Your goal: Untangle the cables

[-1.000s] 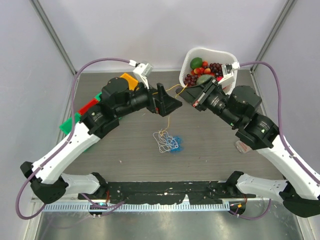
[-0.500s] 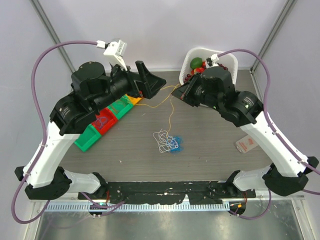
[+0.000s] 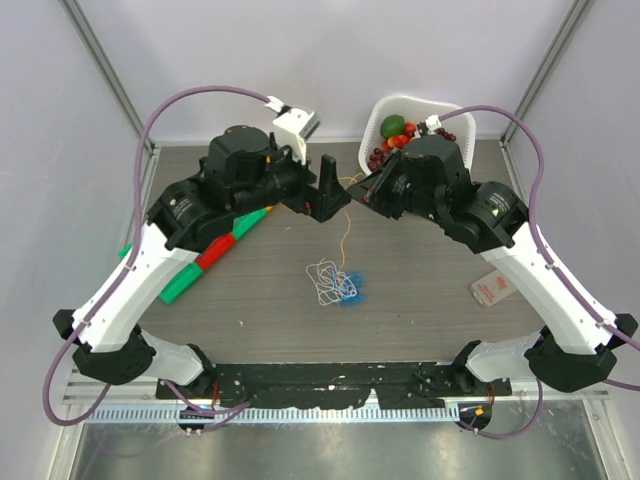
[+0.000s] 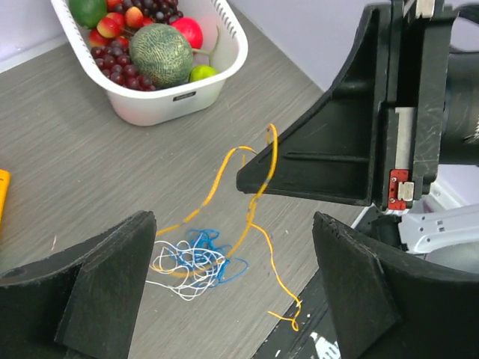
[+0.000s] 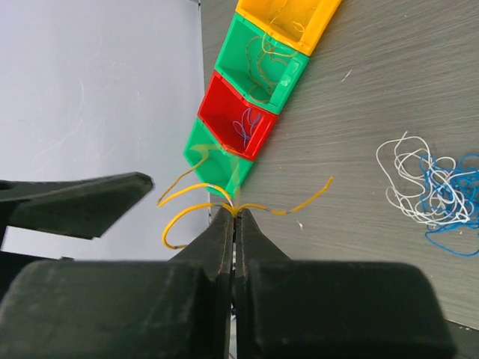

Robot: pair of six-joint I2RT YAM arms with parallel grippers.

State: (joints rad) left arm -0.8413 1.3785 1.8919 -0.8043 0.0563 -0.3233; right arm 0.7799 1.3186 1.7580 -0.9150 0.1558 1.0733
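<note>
Thin yellow-orange cable (image 5: pixel 310 197) is pinched between the pressed-together fingers of the right gripper (image 5: pixel 234 213) and held above the grey wood-grain table (image 3: pixel 420 290). Left gripper (image 4: pixel 233 224) is spread wide with nothing gripped, just at 9 o'clock of the right one. Loose white-and-blue cable bunch (image 3: pixel 336 283) is seen lying on the table at 6 o'clock of both grippers, with the yellow strand trailing down toward it.

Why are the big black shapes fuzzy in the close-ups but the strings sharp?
Left wrist view: the left jaws sit near the lens and look soft; the cables and basket are sharp. Right wrist view: same softness on the right jaws. Top view: even light, crisp.
</note>
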